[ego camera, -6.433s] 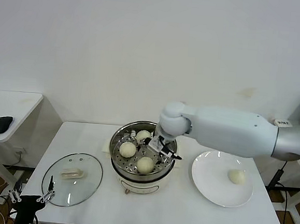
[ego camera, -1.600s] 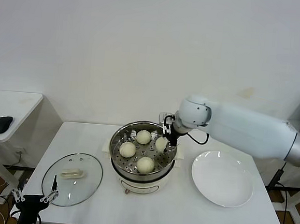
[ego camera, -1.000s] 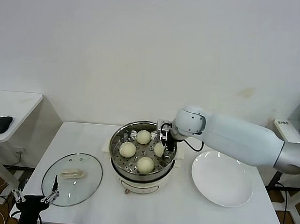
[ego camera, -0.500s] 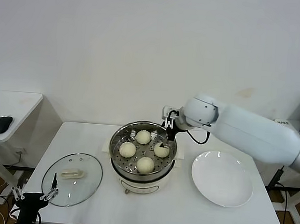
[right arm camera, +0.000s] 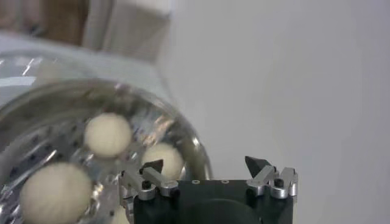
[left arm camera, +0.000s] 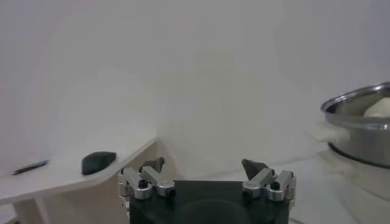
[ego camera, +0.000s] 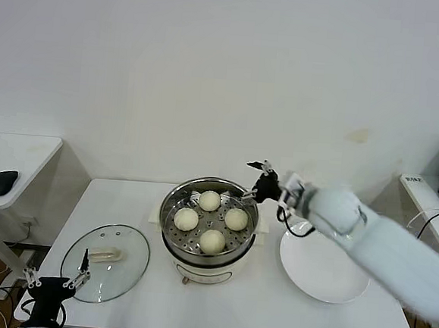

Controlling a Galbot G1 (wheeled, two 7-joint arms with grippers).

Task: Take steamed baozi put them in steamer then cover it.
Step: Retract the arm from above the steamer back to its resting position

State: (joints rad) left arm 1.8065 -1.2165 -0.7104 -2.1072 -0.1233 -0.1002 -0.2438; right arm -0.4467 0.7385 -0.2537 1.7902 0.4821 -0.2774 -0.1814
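Counted four steamed baozi [ego camera: 210, 200] in the steamer [ego camera: 172, 238], one cover [ego camera: 105, 263] on the table. My right gripper [ego camera: 260, 167] was released, empty; left gripper [ego camera: 52, 281] spread too.

- Head view: looks forward and down from above, taking in the whole white table [ego camera: 269, 305] with the steamer [ego camera: 209, 222] at frame centre and wall behind.
- Left wrist view: sits low, faces forward to the wall; steamer rim [left arm camera: 359, 125] at far right edge.
- Right wrist view: close above, looks down into the steamer [right arm camera: 79, 140], filling lower left.
- Shared by all three: the steamer.
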